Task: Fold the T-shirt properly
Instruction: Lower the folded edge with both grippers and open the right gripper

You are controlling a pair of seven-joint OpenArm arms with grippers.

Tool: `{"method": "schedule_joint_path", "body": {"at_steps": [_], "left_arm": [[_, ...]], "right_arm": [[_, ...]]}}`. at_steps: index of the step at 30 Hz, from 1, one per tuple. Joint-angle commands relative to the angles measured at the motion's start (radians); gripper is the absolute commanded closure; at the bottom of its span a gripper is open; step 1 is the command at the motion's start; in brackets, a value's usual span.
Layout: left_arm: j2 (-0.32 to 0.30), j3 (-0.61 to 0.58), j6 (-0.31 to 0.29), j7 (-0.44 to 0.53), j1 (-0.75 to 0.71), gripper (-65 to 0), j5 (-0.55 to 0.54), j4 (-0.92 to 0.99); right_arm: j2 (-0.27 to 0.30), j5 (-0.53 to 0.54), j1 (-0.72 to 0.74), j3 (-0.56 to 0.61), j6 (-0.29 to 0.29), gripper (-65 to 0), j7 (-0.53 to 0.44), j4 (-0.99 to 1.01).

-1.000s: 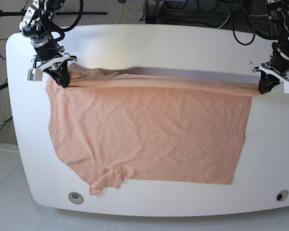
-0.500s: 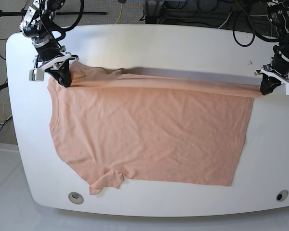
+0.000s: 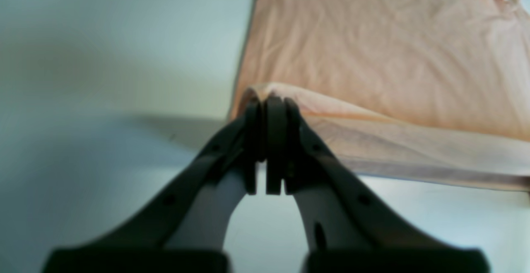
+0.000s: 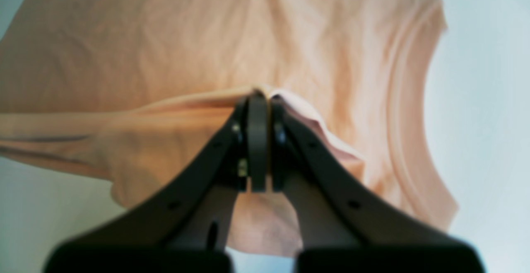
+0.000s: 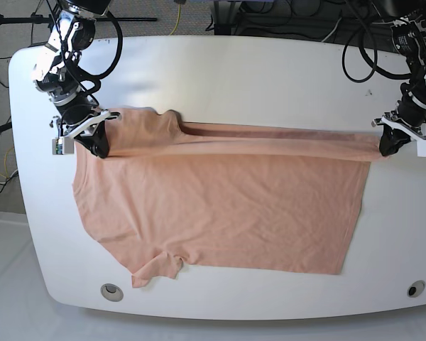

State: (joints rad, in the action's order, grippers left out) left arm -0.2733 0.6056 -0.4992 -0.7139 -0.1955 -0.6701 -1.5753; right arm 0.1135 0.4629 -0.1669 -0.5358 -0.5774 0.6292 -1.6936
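The peach T-shirt (image 5: 220, 206) lies spread on the white table (image 5: 270, 71), its far edge lifted and stretched taut between both arms. My left gripper (image 5: 388, 148) at the base view's right is shut on the hem corner. Its wrist view shows the fabric (image 3: 372, 57) pinched at the tips of the left gripper (image 3: 267, 101). My right gripper (image 5: 98, 148), at the left, is shut on the shoulder end by the sleeve. In the right wrist view the T-shirt (image 4: 248, 45) folds over the right gripper (image 4: 258, 95), with the neckline (image 4: 410, 111) beside it.
A round inset (image 5: 111, 290) sits at the table's near left corner and another (image 5: 415, 288) at the near right. Black cables (image 5: 355, 35) hang behind the far edge. A short sleeve (image 5: 156, 268) lies flat near the front edge.
Both grippers have moved toward the near side with the far edge of the shirt, so the lifted strip now overlaps more of the body. Both stay shut.
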Motion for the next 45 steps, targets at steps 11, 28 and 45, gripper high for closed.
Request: {"method": "schedule_joint_path", "body": {"at_steps": [11,28,45], "left_arm": [[-0.033,-0.052,0.009,0.05,0.07,0.0,0.0,0.04],[-0.046,-0.121,0.016,0.095,0.131,0.0,0.1,0.157],[-0.044,-0.143,0.017,0.11,0.15,0.0,0.183,0.174]], "right_arm": [[0.015,0.001,0.048,0.023,0.021,0.0,-0.037,0.035],[0.013,-0.014,0.122,0.02,-0.002,0.0,-0.031,0.141],[0.021,-0.124,0.21,0.035,-0.004,0.0,-0.024,0.221]]}}
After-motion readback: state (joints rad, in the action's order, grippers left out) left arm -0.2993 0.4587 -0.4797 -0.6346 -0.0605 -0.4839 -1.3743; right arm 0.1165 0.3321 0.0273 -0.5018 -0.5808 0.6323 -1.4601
